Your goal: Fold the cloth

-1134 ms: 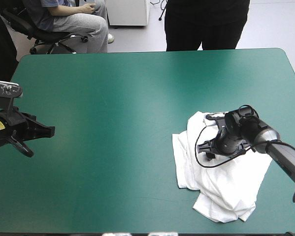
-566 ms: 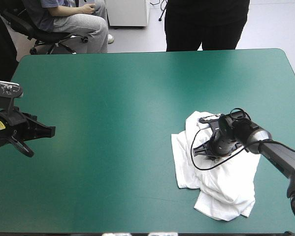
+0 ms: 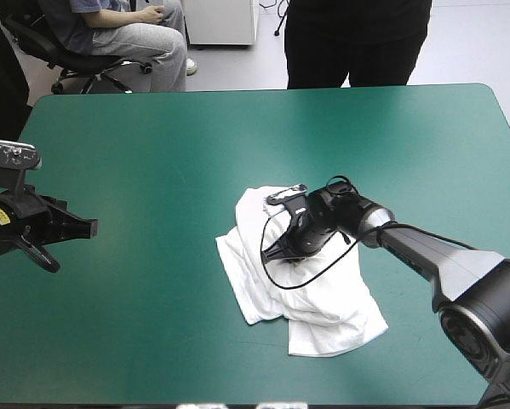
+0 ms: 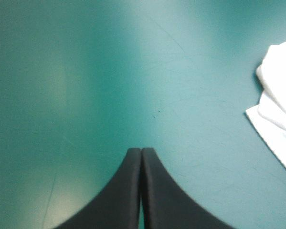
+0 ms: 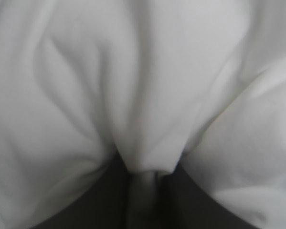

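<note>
The white T-shirt (image 3: 327,300) lies as a crumpled heap right of the table's middle. My right gripper (image 3: 282,252) is down on the heap's left part. In the right wrist view a pinched fold of the T-shirt (image 5: 133,71) stands between the black fingers (image 5: 90,200), so the right gripper (image 5: 145,180) is shut on the T-shirt. My left gripper (image 3: 83,228) hangs over the table's left side, well away from the cloth. In its own view the left gripper (image 4: 141,151) is shut in one pointed arch with nothing in it, and an edge of the T-shirt (image 4: 279,107) shows far ahead.
Bare teal-green cover (image 3: 178,153) stretches between the two grippers and toward the far edge. The T-shirt's near corner (image 3: 310,348) lies a short way from the table's front edge.
The right gripper has shut on the T-shirt and dragged the heap to the left, toward the table's middle. The left arm has stayed still.
</note>
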Robot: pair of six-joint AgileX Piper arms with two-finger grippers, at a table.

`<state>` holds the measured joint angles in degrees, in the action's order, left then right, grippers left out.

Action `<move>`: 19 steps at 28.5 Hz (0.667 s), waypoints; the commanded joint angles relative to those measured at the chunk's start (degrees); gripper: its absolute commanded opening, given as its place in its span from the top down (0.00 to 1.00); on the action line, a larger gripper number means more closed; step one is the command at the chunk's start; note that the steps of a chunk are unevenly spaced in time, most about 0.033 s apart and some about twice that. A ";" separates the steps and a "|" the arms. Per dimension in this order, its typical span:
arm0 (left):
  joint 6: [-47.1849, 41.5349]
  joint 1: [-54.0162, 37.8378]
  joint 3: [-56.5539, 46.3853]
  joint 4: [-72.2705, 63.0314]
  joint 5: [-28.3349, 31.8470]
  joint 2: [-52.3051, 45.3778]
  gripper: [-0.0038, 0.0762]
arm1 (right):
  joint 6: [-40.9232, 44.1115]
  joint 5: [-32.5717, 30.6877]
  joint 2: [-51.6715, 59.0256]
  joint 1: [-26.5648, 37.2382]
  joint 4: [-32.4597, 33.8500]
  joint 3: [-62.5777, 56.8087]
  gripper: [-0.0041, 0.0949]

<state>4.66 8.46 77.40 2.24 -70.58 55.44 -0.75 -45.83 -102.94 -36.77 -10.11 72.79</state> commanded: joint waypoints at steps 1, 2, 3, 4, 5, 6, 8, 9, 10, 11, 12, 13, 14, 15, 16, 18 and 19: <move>-0.59 -0.07 1.73 -1.43 -3.25 -0.63 0.97 | -2.38 0.85 -1.63 -4.53 -3.19 5.22 0.97; -0.59 -0.07 1.73 -1.56 -3.25 -0.63 0.97 | -2.67 0.57 -2.61 -5.80 -3.19 6.63 0.97; -0.59 -0.07 1.73 -1.66 -3.25 -0.63 0.97 | -2.92 0.20 -3.49 -6.98 -3.19 7.96 0.97; -0.59 -0.07 1.73 -1.66 -3.36 -0.63 0.97 | -3.01 -0.37 -4.82 -8.98 -3.19 10.15 0.97; -0.59 -0.07 1.73 -1.66 -3.36 -0.63 0.97 | -3.28 -0.82 -5.37 -10.03 -3.19 11.35 0.97; -0.59 -0.07 1.73 -1.66 -3.36 -0.63 0.97 | -3.75 -1.29 -6.03 -10.81 -3.19 12.17 0.97; -0.59 -0.07 1.73 -1.66 -3.36 -0.63 0.97 | -5.09 -1.88 -6.75 -12.65 -3.19 13.88 0.97; -0.59 -0.07 1.73 -1.66 -3.36 -0.63 0.97 | -5.75 -2.03 -7.01 -13.39 -3.19 14.55 0.97; -0.59 -0.07 1.73 -1.66 -3.36 -0.63 0.97 | -6.14 -2.33 -7.01 -14.10 -3.34 15.10 0.97; -0.59 -0.07 1.73 -1.66 -3.36 -0.63 0.97 | -6.56 -2.31 -7.01 -14.82 -3.35 15.39 0.97; -0.59 -0.07 1.73 -1.66 -3.36 -0.63 0.97 | -6.72 -2.07 -7.01 -15.37 -3.35 15.54 0.97; -0.59 -0.07 1.73 -1.78 -3.36 -0.63 0.97 | -6.72 -2.07 -7.01 -15.70 -3.35 15.80 0.97; -0.59 -0.07 1.73 -1.88 -3.36 -0.63 0.97 | -6.72 -2.07 -7.01 -15.86 -3.35 15.95 0.97; -0.59 -0.07 1.73 -2.24 -3.36 -0.63 0.97 | -6.72 -2.07 -7.01 -15.86 -3.51 15.95 0.97; -0.59 -0.07 1.73 -2.24 -3.36 -0.63 0.97 | -6.72 -2.18 -7.01 -15.86 -3.66 15.95 0.97; -0.59 -0.07 1.73 -3.01 -3.36 -0.63 0.97 | -6.49 -3.12 -7.01 -15.86 -3.66 15.95 0.89; -0.59 -0.07 1.73 -3.41 -3.36 -0.63 0.97 | -6.49 -3.79 -7.01 -15.86 -3.66 16.06 0.82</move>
<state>4.61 8.46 77.40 0.00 -70.58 55.44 -6.91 -48.34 -112.38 -52.21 -11.79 87.27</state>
